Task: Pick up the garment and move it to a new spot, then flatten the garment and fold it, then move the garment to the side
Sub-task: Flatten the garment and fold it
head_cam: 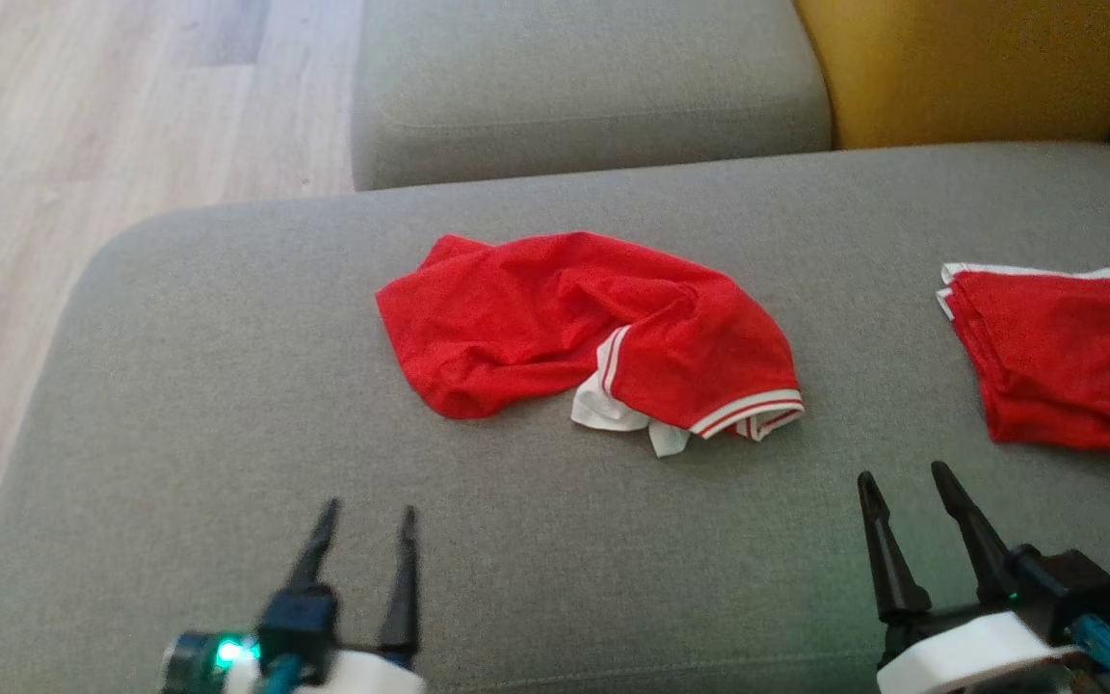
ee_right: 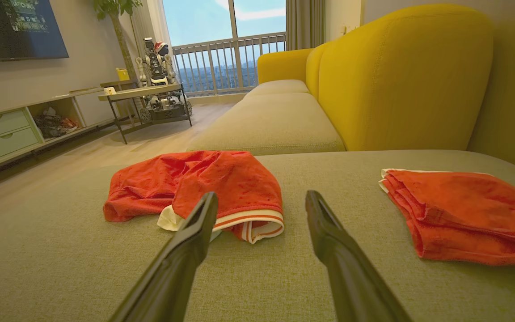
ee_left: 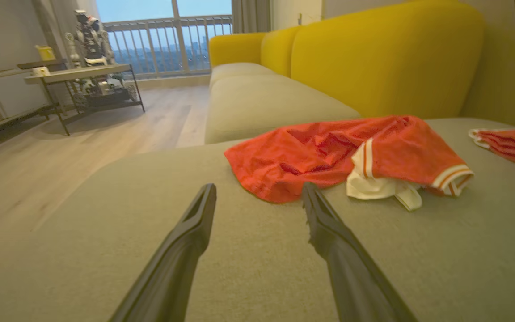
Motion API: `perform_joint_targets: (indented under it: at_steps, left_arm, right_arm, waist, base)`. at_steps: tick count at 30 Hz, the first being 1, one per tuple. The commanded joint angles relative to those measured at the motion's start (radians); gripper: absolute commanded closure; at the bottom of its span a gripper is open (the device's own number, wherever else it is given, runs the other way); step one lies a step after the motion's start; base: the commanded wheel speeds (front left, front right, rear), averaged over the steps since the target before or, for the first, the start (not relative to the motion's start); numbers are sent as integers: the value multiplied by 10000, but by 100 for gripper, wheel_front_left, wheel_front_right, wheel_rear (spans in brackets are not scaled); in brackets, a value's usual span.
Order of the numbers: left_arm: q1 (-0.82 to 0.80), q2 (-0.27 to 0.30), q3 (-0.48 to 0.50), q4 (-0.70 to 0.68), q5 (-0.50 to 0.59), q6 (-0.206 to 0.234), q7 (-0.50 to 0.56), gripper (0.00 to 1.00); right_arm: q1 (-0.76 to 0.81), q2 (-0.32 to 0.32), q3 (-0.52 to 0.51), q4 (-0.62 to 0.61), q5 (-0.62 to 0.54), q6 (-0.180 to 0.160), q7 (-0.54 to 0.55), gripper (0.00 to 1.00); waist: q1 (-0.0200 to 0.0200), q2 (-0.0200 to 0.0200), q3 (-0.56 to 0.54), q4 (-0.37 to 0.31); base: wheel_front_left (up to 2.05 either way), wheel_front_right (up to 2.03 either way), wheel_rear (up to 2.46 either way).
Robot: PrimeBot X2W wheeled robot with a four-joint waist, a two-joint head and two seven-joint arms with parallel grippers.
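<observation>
A: What's the robot doing rn?

B: It's hovering both claws low over the grey seat cushion (head_cam: 227, 434), nr its front edge. The left gripper (head_cam: 370, 508) is standing w/ fingers apart, holding nothing. The right gripper (head_cam: 903, 472) is the same: spread and empty.

A: And the garment?

B: The crumpled red garment (head_cam: 584, 328) is lying mid-cushion, ahead of both claws and between them, touching neither. Its striped hem (head_cam: 748, 410) is pointing toward the right claw's side. A second red piece, folded (head_cam: 1066, 357), is resting well apart on the right.

A: So the step in hand is the pickup?

B: Prob. yes, nothing's being lifted yet. To do it well, the robot is prob. best off going for two spread-out points, e.g. the near left edge and the striped hem. It should be pinching low vs. the cushion so it's catching fabric only, then lifting evenly so the cloth is hanging open, not bunching. It's also worth steering clear of the folded piece.
</observation>
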Motion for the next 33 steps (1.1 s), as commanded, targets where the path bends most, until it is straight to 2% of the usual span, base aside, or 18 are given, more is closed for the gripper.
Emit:
perform_joint_targets:
  at_steps: [1,7,13,17,22,33]
  left_arm:
    - [-803,8,123,-158,199,-90,-53,0]
    - [-2373,73,-1367,1476,1026,-867,-53,0]
    - [-4028,82,-2863,2868,1877,-1082,-53,0]
    - [-5137,67,-3510,3804,2184,-905,-53,0]
    - [-6221,62,-4078,4605,2386,-442,-53,0]
    - [-7725,300,-4761,6097,2538,497,-53,0]
  right_arm:
    - [-523,-76,277,-365,14,-2,-65,0]
    - [-790,-76,477,-411,-97,-2,-65,0]
    - [-1135,-76,597,-535,-140,-2,-65,0]
    - [-1471,-76,628,-625,-88,-2,-65,0]
    - [-1786,-76,575,-765,43,-2,-65,0]
    - [-2254,-76,573,-995,173,-2,-65,0]
  waist:
    - [0,0,140,-138]
    - [0,0,755,-879]
    - [0,0,1505,-1709]
    - [0,0,2068,-2282]
    - [0,0,2637,-2775]
    - [0,0,3568,-3154]
  base:
    - [0,0,0]
    - [0,0,0]
    - [0,0,0]
    - [0,0,0]
    - [0,0,0]
    - [0,0,0]
